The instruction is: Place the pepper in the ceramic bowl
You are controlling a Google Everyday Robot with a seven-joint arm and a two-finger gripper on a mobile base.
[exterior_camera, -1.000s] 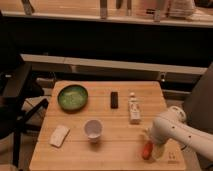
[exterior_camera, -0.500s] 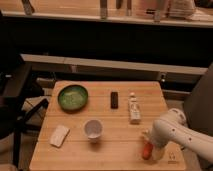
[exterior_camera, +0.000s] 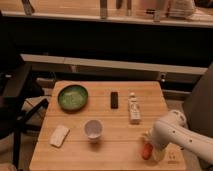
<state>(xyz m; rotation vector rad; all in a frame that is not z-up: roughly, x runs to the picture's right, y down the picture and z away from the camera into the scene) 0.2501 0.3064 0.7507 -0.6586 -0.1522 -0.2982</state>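
– The hand point(exterior_camera: 148, 145) is low at the near right corner of the table point(exterior_camera: 115, 127), right on top of the pepper point(exterior_camera: 146, 152). See it?

– Yes, the orange-red bit poking out underneath. Has it got hold of it?

– I cannot tell. The white arm point(exterior_camera: 176, 133) bends over and covers the top of the pepper, so from here I can't say whether the hand is apart or clamped on it. The pepper looks to be resting on the wood.

– Why reach from that side?

– My guess is that the arm enters from the right and the pepper lies closest to that edge, so straight down from above is the shortest way to it.

– Which way does the pepper point?

– Its long axis seems to run from the near edge towards the back of the table, nearly in line with the white bottle point(exterior_camera: 133, 109) behind it. Which end is the tip, I can't make out.

– And the ceramic bowl point(exterior_camera: 73, 88)?

– Far left, well apart from the pepper, green and with nothing in it. The white cup point(exterior_camera: 93, 129) stands between the two, a little nearer us. There's a dark bar point(exterior_camera: 114, 99) beside the bowl too. I'd say any carry should lift high and pass behind the cup.
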